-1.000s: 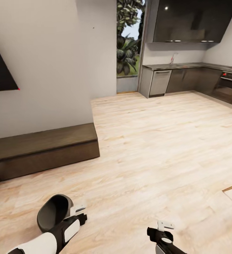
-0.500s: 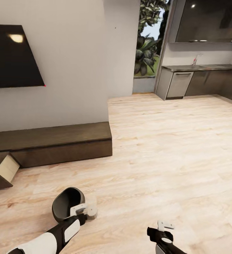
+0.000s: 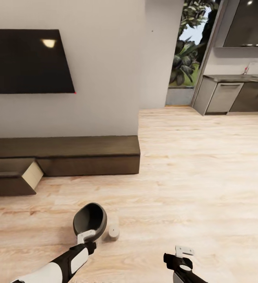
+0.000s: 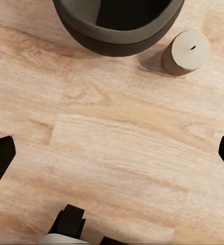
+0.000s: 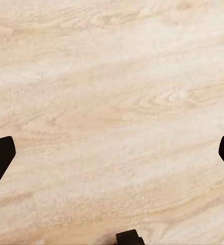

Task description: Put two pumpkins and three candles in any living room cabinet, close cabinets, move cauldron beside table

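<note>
The cauldron sits on the floor just past the left gripper, whose fingers are wide apart and hold nothing. The right gripper is spread and empty too. One candle stands beside the pot, not yet put away. The cabinet has a drawer open, so much work is left.

Support: you have a pale wood-plank floor | on it: the black cauldron, mouth open, with one olive-beige candle upright just beside it | the long dark-brown cabinet stands against the wall, its left drawer pulled open.
</note>
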